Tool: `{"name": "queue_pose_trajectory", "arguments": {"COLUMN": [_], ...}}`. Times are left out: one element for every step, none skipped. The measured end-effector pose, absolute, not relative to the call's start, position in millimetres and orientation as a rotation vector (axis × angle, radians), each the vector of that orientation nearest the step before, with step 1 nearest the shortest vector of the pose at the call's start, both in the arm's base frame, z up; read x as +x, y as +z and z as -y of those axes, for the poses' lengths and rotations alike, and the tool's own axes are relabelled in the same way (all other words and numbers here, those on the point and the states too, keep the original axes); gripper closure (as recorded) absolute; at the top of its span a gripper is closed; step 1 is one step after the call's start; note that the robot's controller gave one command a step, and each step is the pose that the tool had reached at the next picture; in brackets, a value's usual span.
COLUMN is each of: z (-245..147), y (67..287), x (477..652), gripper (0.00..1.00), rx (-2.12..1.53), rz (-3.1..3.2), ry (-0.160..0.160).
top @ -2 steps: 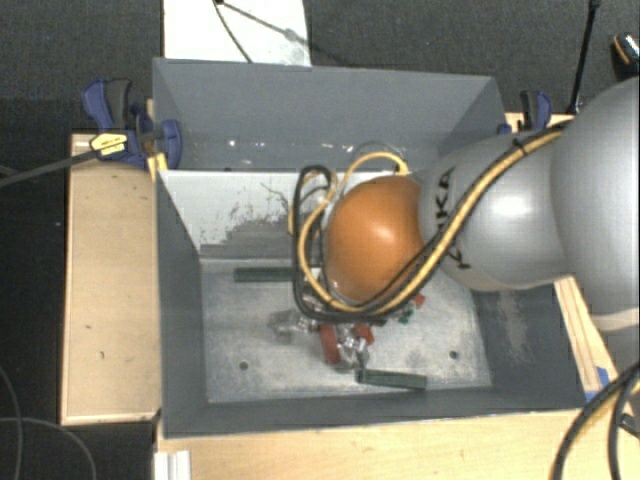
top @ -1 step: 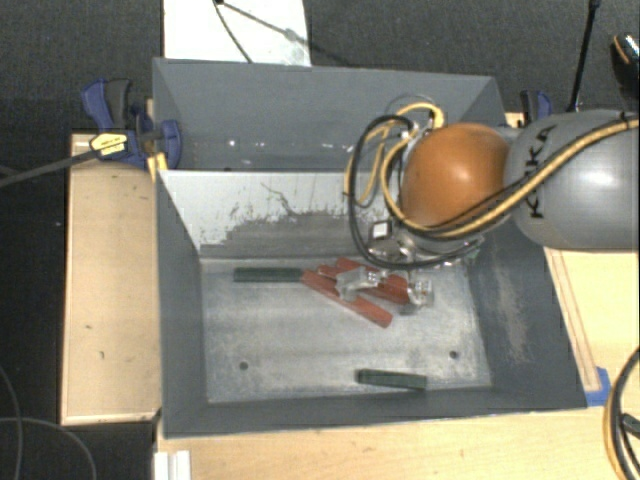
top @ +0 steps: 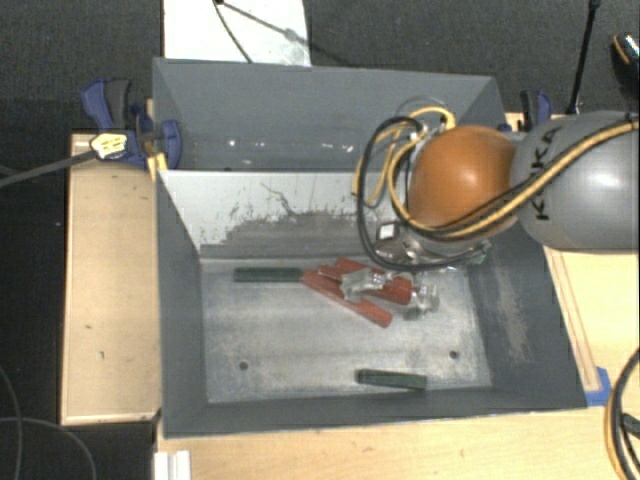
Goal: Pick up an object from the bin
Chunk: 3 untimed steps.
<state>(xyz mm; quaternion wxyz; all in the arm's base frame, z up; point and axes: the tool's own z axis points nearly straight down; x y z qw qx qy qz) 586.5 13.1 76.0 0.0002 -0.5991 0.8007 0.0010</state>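
My gripper (top: 395, 293) is low over the bin floor, right of its middle, under the orange cover. Its metal fingers lie across a pair of red-brown flat bars (top: 350, 290) that cross each other there. Whether a bar sits between the fingers is hidden by the gripper body. A dark green bar (top: 267, 276) lies to the left of the red ones, near the back wall. Another dark green bar (top: 391, 378) lies near the bin's front edge.
The arm enters from the right and hangs over the bin's right half. The sloped bin walls rise on all sides around the flat floor.
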Motion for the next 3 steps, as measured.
{"name": "queue_pose_trajectory", "arguments": {"z": [-39.9,-5.9,-85.5], "y": [91.6,70.1,86.7], "x": [591.7,578.0,582.6], "gripper": [0.0,0.0,0.0], "rx": [-1.881,-2.227,-2.2], "rz": [-2.509,-2.215,-2.232], "ry": [0.0,0.001,0.003]}}
